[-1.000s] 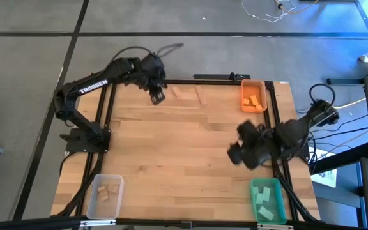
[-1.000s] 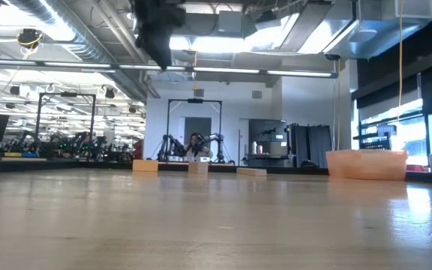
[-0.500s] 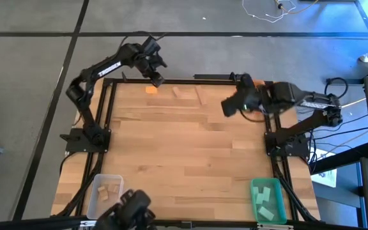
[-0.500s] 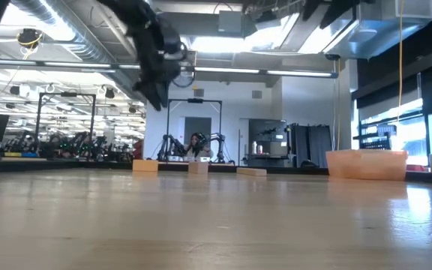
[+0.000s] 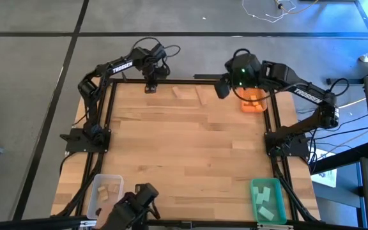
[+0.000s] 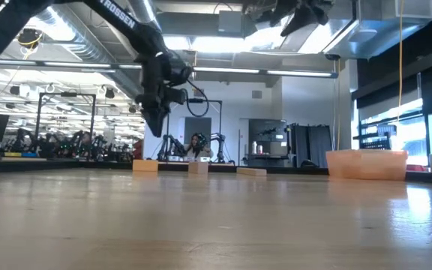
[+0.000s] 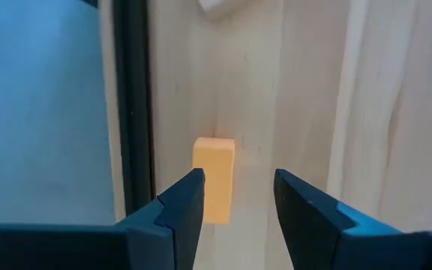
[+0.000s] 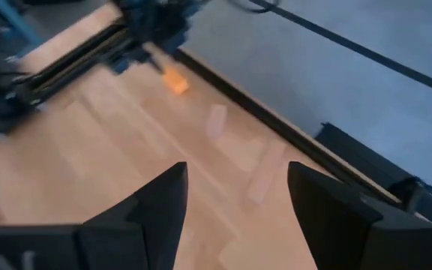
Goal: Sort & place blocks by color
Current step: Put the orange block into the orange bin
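One small flat orange block (image 7: 214,178) lay between the open left gripper (image 7: 235,202) fingers at eleven o'clock; off-centre closing could knock it off the table's edge. The right gripper (image 8: 235,196) hung open at one o'clock.

"trossen" reads in white letters along the left arm (image 5: 121,64), and again on the right arm (image 5: 304,96); the low view catches "trossen" on an arm (image 6: 118,10) too.

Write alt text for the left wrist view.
The left end effector hangs open above an orange block lying on the pale wooden table, beside the table's black edge rail.
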Available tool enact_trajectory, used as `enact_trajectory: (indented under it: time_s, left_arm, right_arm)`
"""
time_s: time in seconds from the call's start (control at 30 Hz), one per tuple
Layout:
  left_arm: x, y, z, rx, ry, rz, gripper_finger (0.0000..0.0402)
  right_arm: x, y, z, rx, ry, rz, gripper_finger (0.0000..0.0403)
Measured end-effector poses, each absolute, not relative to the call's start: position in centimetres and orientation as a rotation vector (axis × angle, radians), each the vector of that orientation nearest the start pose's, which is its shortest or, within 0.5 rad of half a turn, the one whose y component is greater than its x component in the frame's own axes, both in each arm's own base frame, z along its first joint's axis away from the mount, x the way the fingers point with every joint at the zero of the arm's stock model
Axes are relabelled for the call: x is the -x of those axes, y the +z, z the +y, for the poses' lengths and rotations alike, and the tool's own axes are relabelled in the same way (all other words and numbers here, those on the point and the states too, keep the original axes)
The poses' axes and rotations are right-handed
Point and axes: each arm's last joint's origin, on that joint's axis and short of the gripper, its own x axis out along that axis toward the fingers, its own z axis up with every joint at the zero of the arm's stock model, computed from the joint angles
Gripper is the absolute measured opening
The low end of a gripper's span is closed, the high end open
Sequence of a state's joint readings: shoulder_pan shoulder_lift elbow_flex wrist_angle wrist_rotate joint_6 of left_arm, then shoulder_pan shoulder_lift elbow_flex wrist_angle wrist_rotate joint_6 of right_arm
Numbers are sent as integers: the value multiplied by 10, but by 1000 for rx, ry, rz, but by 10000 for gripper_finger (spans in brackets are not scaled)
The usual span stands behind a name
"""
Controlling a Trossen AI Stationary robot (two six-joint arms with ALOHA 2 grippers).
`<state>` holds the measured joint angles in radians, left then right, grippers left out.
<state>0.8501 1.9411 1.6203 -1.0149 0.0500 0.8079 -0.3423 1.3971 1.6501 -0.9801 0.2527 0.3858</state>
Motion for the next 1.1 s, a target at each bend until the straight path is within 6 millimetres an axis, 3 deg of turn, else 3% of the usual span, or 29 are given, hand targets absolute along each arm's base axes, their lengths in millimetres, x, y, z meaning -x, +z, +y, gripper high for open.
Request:
enact_trajectory:
  time_s: [0.43,0.7,1.1]
  left_arm:
    - [-254,197,312,-50,97,1451,152]
    - [-258,183,317,-91,75,1475,152]
    - [-258,168,322,-67,59,1482,152]
  right_arm:
    - [-260,397,-137,-464,-822,680,228]
    - [-268,386,-146,-481,-817,720,228]
    - [-269,385,-147,-467,-804,727,228]
